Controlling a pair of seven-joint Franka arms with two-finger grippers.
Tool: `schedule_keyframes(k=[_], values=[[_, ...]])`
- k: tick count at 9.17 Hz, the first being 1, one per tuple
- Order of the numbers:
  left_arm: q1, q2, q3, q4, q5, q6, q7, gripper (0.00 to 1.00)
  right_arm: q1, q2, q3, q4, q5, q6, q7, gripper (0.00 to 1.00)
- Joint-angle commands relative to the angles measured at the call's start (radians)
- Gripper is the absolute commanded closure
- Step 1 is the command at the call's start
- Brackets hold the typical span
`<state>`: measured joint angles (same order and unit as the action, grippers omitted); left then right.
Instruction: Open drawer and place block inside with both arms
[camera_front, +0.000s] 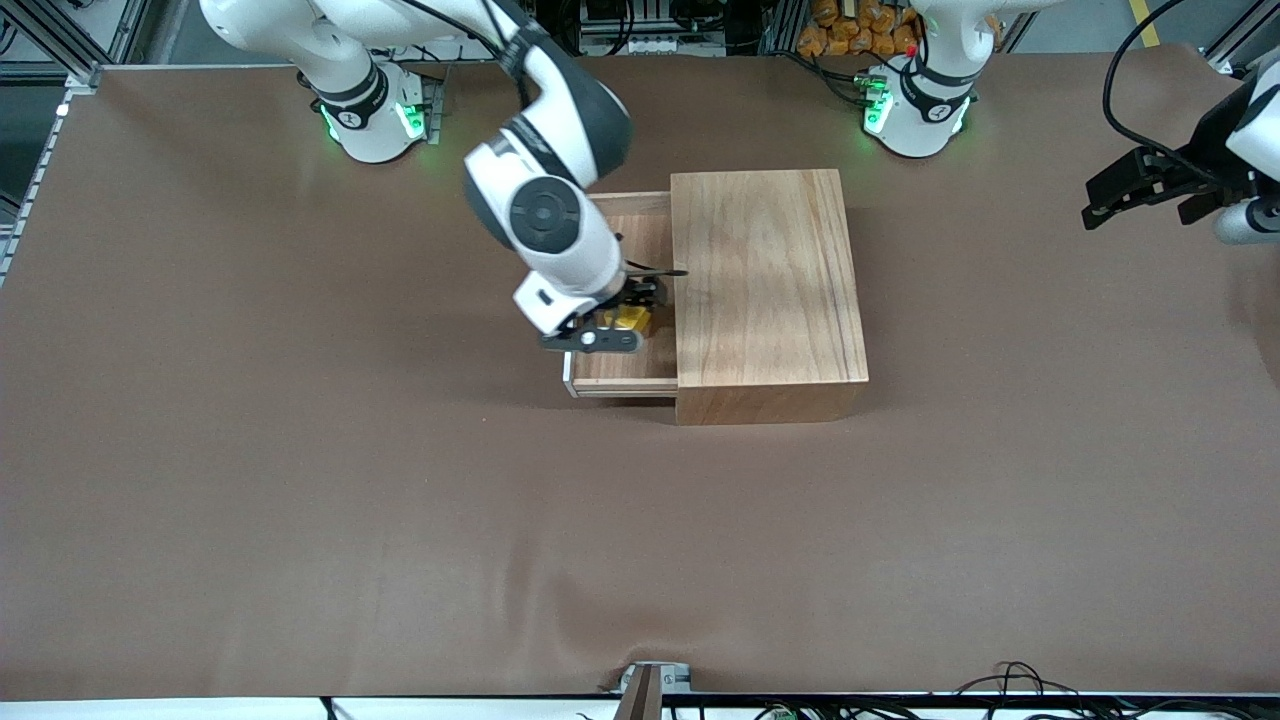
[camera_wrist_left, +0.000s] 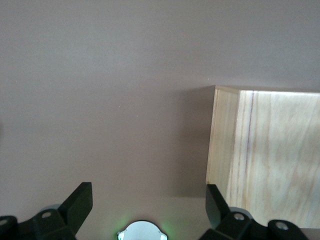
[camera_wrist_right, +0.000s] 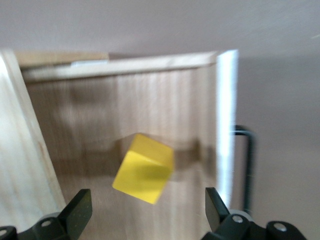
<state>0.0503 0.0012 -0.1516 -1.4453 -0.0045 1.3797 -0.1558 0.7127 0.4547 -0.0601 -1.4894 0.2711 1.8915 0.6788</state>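
The drawer (camera_front: 625, 372) is pulled out of the large light-wood box (camera_front: 765, 285) toward the right arm's end of the table. My right gripper (camera_front: 628, 318) is open over the drawer. The yellow block (camera_wrist_right: 144, 168) is free of the fingers, tilted, on or just above the drawer floor (camera_wrist_right: 100, 125); it also shows in the front view (camera_front: 632, 319). The drawer's whitish front panel (camera_wrist_right: 226, 125) and black wire handle (camera_wrist_right: 248, 160) show in the right wrist view. My left gripper (camera_front: 1150, 190) is open, held up over the table near the left arm's end, waiting.
The box (camera_wrist_left: 265, 170) shows in the left wrist view beside the brown table (camera_wrist_left: 100, 100). The brown table (camera_front: 300, 450) spreads wide around the box. Cables lie at the table's edge nearest the front camera (camera_front: 1010, 680).
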Motion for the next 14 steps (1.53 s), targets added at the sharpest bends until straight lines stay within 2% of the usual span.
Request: schedule_keyframes(k=[1, 2, 4, 5, 7, 9, 10, 12, 14], values=[[-0.038, -0.012, 0.087, -0.023, -0.003, 0.060, 0.045, 0.00, -0.143, -0.152, 0.011, -0.029, -0.028, -0.104, -0.066, 0.00], [-0.041, -0.015, 0.145, -0.027, -0.009, 0.061, 0.095, 0.00, -0.216, -0.197, 0.011, -0.035, -0.036, -0.148, -0.135, 0.00], [-0.056, -0.015, 0.152, -0.027, -0.008, 0.053, 0.011, 0.00, -0.371, -0.267, 0.014, -0.038, -0.042, -0.250, -0.279, 0.00], [-0.056, -0.013, 0.150, -0.024, -0.006, 0.055, 0.015, 0.00, -0.474, -0.304, 0.022, -0.038, -0.068, -0.312, -0.403, 0.00], [-0.056, -0.004, 0.152, -0.023, -0.009, 0.061, 0.066, 0.00, -0.580, -0.382, 0.011, -0.037, -0.148, -0.402, -0.600, 0.00], [-0.056, -0.004, 0.152, -0.023, -0.009, 0.062, 0.087, 0.00, -0.593, -0.476, -0.047, -0.038, -0.214, -0.475, -0.680, 0.00], [-0.056, -0.004, 0.152, -0.023, -0.011, 0.062, 0.097, 0.00, -0.595, -0.496, -0.084, -0.037, -0.220, -0.497, -0.717, 0.00], [-0.056, -0.004, 0.150, -0.023, -0.011, 0.062, 0.101, 0.00, -0.592, -0.516, -0.090, -0.028, -0.268, -0.544, -0.719, 0.00], [-0.056, -0.001, 0.147, -0.023, -0.011, 0.061, 0.101, 0.00, -0.593, -0.516, -0.092, -0.028, -0.266, -0.546, -0.717, 0.00]])
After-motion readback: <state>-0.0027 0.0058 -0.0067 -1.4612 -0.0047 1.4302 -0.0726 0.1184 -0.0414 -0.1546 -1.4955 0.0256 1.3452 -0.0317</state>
